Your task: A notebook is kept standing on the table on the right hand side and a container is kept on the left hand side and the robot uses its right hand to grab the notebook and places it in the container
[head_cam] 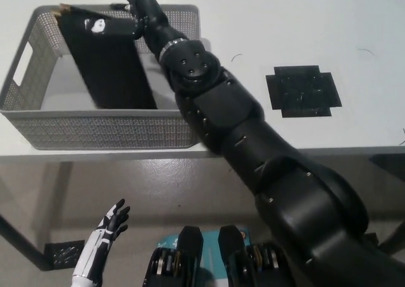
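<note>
My black right hand [138, 7] reaches across the white table [266, 28] to the far rim of the grey mesh container [101, 130], its fingers spread above the top edge of the black notebook [107, 66]. The notebook lies inside the container, slanting from the far-left corner down toward the near wall, with a small white mark showing near its upper end. Whether my fingers touch the cover or have let it go, I cannot tell from this angle; the hand looks opened out rather than clamped, and the book seems to rest on the container floor and wall by its own weight.

I judge this to be the release, the last step of the placing: the notebook is already within the walls, not on the table. On the table to the right sits a black cross-shaped mat [304, 92], well apart from the container and bare.

My white left hand [107, 227] hangs idle at the lower left below the table edge, fingers apart, holding nothing.

The next move, as I read it, calls for lifting my right hand straight up and clear of the rim before drawing the arm back to the right, so that no finger catches the notebook's top corner or drags the light container along the table.
</note>
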`<state>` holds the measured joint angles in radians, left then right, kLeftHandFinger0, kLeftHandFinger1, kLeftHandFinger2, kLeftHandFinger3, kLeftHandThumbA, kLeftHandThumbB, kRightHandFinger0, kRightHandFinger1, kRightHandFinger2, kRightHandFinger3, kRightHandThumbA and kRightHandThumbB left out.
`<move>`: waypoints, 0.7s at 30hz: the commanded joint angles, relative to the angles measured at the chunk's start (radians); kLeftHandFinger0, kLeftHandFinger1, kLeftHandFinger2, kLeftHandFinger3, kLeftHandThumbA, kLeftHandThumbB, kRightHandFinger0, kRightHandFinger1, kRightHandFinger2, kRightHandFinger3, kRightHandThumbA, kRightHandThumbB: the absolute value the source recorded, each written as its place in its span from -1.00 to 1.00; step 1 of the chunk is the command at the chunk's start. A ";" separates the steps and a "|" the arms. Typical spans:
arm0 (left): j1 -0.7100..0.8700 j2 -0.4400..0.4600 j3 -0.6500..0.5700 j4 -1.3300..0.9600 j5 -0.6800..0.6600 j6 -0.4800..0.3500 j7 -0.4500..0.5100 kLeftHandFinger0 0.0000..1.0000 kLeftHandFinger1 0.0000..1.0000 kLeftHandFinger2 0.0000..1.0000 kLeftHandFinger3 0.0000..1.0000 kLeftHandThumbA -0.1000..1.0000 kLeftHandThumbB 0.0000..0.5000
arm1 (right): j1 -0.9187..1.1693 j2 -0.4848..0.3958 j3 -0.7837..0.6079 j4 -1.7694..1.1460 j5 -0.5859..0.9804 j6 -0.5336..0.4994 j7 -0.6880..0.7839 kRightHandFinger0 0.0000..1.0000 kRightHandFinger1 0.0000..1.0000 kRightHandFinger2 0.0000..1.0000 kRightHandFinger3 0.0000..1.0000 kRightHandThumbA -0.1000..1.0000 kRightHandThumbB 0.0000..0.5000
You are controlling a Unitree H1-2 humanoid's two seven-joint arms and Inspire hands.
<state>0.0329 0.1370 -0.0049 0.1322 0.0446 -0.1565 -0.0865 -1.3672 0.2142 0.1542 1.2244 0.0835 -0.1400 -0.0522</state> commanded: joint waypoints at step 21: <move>-0.001 0.011 -0.004 -0.062 0.010 0.028 -0.007 1.00 1.00 1.00 1.00 1.00 -0.43 | 0.292 -0.311 -0.144 -1.209 0.051 0.208 0.097 1.00 1.00 1.00 1.00 0.86 0.94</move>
<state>0.0352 0.1352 -0.0042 0.1320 0.0500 -0.1463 -0.0867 -1.1976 0.0606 0.1189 0.6201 0.0542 -0.0914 -0.0121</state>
